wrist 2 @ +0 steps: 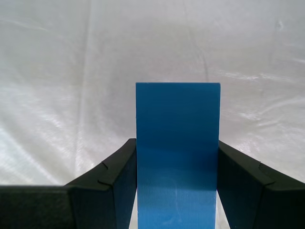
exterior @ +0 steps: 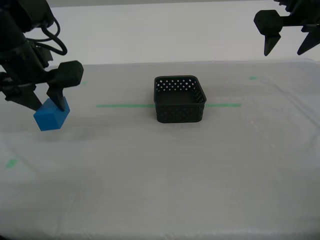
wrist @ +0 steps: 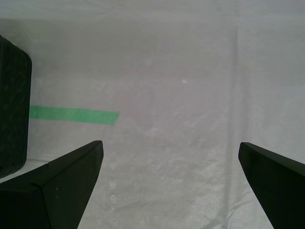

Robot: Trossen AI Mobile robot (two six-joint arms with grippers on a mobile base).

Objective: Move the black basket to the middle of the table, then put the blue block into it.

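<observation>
1. Two grippers are in play: my second gripper (exterior: 44,102) is clamped on the blue block (exterior: 51,114), and my first gripper (exterior: 288,48) hangs with its jaws spread wide and nothing between them, up over the far part of the bench (exterior: 160,190) on the exterior view's right.
2. In the second wrist view the blue block stands squarely between the two fingers (wrist 2: 112,186), both pads flat against its sides, so I judge the hold sound.
3. The block sits low over the cloth towards the bench edge on the exterior view's left; it is clear of the cloth.
4. The black basket (exterior: 179,99) rests on the green tape line (exterior: 125,105), about midway across the bench, so the first half of the job looks done. The first wrist view catches only its wall and a stretch of tape.
5. The step in hand, as I read it, is carrying the block to the basket. I would raise it well above the thick rim before travelling, since a low sweep could knock the light basket off its spot.
6. Centre the block over the opening, lower it inside the walls, then open the jaws.
7. Keep my first gripper parked clear.
</observation>
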